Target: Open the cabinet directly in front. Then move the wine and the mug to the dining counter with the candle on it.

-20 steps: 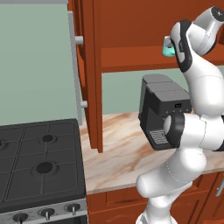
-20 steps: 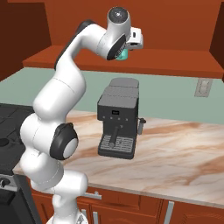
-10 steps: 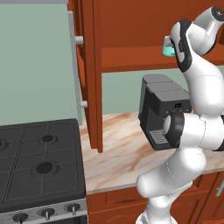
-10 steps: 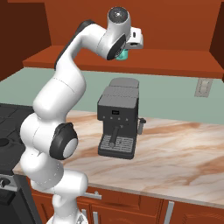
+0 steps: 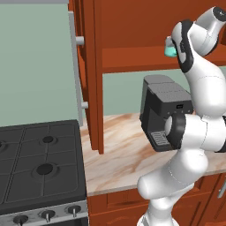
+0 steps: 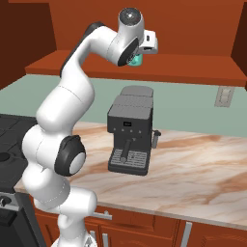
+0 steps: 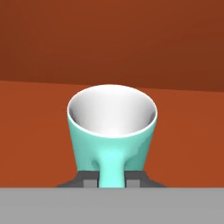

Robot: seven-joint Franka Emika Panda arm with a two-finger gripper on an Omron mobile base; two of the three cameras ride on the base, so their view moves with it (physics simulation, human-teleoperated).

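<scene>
The fingers [image 7: 111,180] have just been closed — from wide to clamped on the handle of the mug [image 7: 112,131], which is stood on the lower shelf of the opened cabinet [image 5: 145,57]. The mug is judged secured — lifting out comes next.

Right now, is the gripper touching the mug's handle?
Touching. In the hand view, the gripper has its two fingertips pressed against either side of the mug handle, with no gap visible.

The light is soft and even. Ahead of my jaws the mug [image 7: 112,131] looks sharp, its white inside shaded grey. The coffee machine [image 6: 129,135] casts no visible shadow.
</scene>
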